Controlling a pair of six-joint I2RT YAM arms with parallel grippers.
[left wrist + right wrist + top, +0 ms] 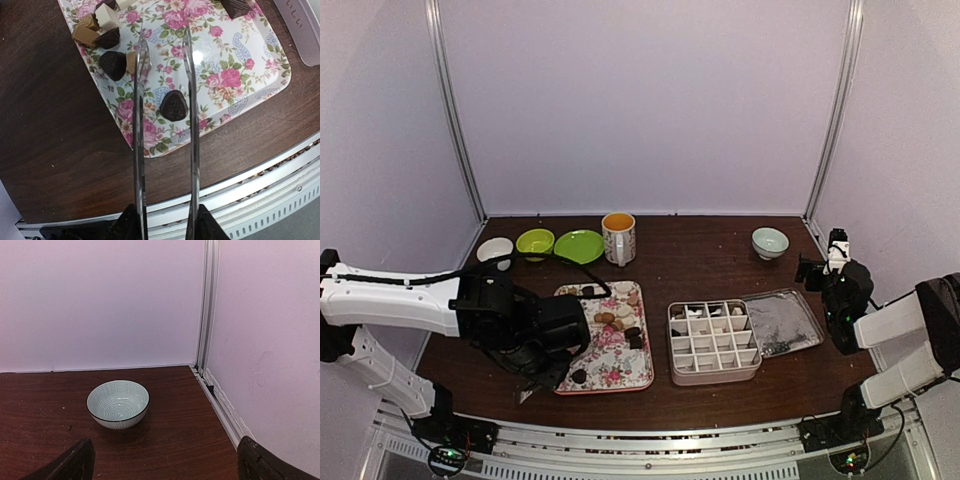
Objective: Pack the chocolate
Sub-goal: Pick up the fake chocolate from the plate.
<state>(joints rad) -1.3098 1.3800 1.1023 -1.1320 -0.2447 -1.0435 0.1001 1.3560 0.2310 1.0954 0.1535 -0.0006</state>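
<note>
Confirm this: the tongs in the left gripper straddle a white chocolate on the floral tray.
Wrong in one respect: the chocolate between the arms of the tongs is dark brown, not white, as the left wrist view shows. The rest stands.

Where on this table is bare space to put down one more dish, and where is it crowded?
Bare wood lies at the back between the mug and the pale bowl, and in a narrow strip before the divided box. Crowded: the back left, with white cup, green bowl and green plate; the left arm covers the floral tray's left edge.
</note>
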